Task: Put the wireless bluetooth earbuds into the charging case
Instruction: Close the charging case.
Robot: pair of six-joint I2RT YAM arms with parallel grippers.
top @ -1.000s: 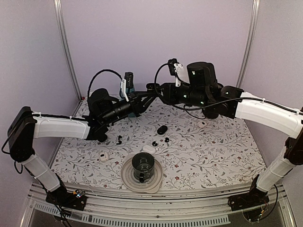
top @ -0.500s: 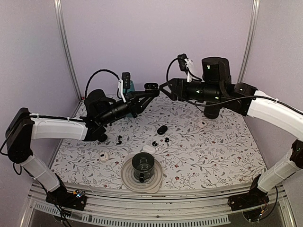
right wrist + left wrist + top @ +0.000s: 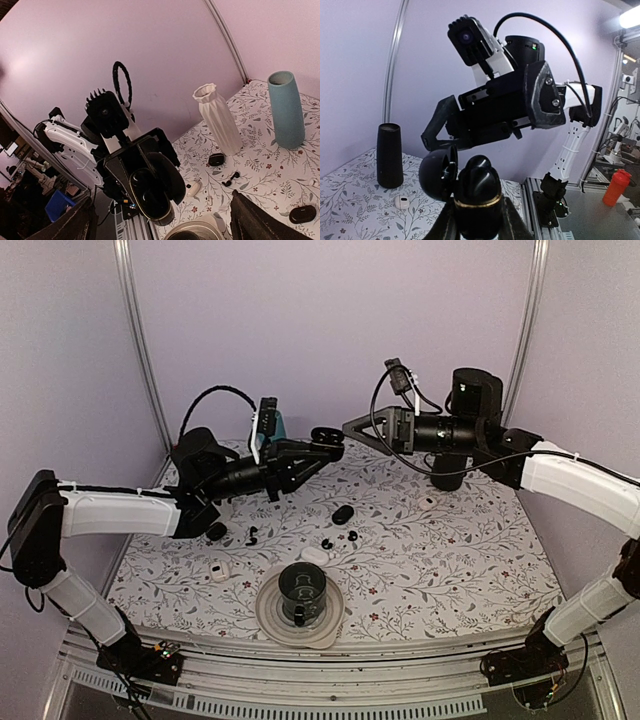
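Observation:
My left gripper (image 3: pixel 314 447) is shut on a black charging case (image 3: pixel 326 436) with a gold rim, held in the air at the back of the table. Its lid (image 3: pixel 438 174) hangs open to one side. A glossy black rounded shape (image 3: pixel 479 169) that looks like an earbud stands out of the case mouth. My right gripper (image 3: pixel 348 427) faces the case a short way to its right, open and holding nothing. In the right wrist view the case (image 3: pixel 152 192) shows its open mouth. Loose black earbuds (image 3: pixel 251 535) (image 3: pixel 327 543) (image 3: pixel 352 536) lie on the flowered table.
Another black case (image 3: pixel 343 513), a white case (image 3: pixel 314 555) and small white pieces (image 3: pixel 219 570) (image 3: pixel 427 502) lie on the table. A plate (image 3: pixel 268 615) bearing a black cup sits at the front. A white vase (image 3: pixel 217 122), blue vase (image 3: pixel 286 110) and black vase (image 3: pixel 389 155) stand around.
My right gripper has opened wide and drawn back to the right, away from the case. My left gripper has carried the case slightly toward the front.

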